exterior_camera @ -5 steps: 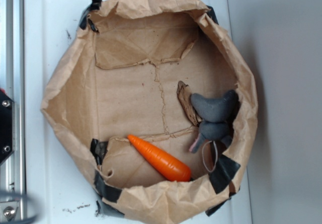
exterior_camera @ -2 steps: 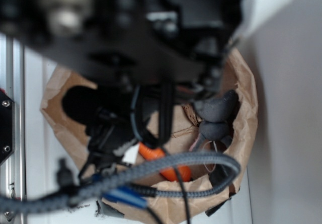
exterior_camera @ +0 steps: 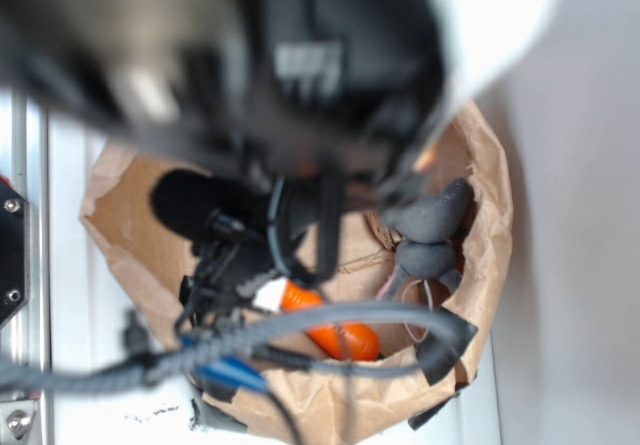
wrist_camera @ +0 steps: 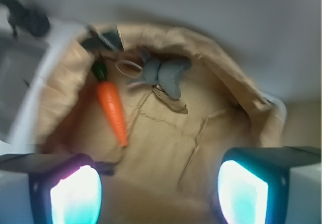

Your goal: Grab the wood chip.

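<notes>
The wood chip (wrist_camera: 171, 102) is a small dark brown jagged piece lying flat on the paper floor, just below the grey plush mouse (wrist_camera: 166, 73). In the exterior view only a sliver of the wood chip (exterior_camera: 377, 227) shows left of the mouse (exterior_camera: 430, 227); the blurred arm (exterior_camera: 300, 85) hides the rest. My gripper (wrist_camera: 160, 191) is open and high above the bag floor, with bare paper between its glowing fingers (wrist_camera: 75, 194). The chip lies well ahead of the fingertips. The wrist view is blurred by motion.
An orange carrot (wrist_camera: 111, 108) lies left of the chip, also seen in the exterior view as the carrot (exterior_camera: 340, 337). Everything sits in a rolled-down brown paper bag (wrist_camera: 236, 78) with black tape (wrist_camera: 103, 40) at its rim. Arm cables (exterior_camera: 300, 325) cross the bag's front.
The arm has swung in over the bag, which was fully visible a second ago, and now covers most of it. Chip, mouse and carrot have not moved.
</notes>
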Tool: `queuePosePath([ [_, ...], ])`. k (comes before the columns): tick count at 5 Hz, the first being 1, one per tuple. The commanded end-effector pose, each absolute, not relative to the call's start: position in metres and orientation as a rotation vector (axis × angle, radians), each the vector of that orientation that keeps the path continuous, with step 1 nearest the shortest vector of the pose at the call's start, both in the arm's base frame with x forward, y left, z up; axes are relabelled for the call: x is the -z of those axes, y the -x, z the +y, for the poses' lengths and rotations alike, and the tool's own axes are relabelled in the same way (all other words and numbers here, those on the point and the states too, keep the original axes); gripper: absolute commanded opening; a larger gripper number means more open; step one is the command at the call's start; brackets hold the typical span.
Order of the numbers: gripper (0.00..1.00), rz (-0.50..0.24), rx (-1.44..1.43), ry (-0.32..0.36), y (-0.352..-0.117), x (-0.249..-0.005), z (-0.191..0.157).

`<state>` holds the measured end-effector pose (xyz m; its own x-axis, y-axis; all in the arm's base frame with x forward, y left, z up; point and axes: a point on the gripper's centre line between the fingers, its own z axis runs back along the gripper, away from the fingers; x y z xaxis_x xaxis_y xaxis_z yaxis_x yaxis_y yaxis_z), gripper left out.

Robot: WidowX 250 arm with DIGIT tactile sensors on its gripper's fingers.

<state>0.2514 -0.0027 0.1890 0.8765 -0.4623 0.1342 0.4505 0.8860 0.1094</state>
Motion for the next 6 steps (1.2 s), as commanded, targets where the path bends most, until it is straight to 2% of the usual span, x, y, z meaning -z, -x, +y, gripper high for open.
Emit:
queuePosePath([
  [1,1.0,-0.148,0.571,-0.121,-0.278,-0.121,0.006],
  [2,1.0,-0.096,0.565,-0.155,-0.301,-0.089,0.013],
  [3,1.0,-0.055,0.576,-0.132,-0.32,-0.066,0.021],
  [4,1.0,-0.046,0.596,-0.099,-0.331,-0.05,0.024],
  [5,0.61,-0.059,0.628,-0.134,-0.329,-0.04,0.015],
  [6,0.0,-0.098,0.594,-0.12,-0.331,-0.046,0.019],
])
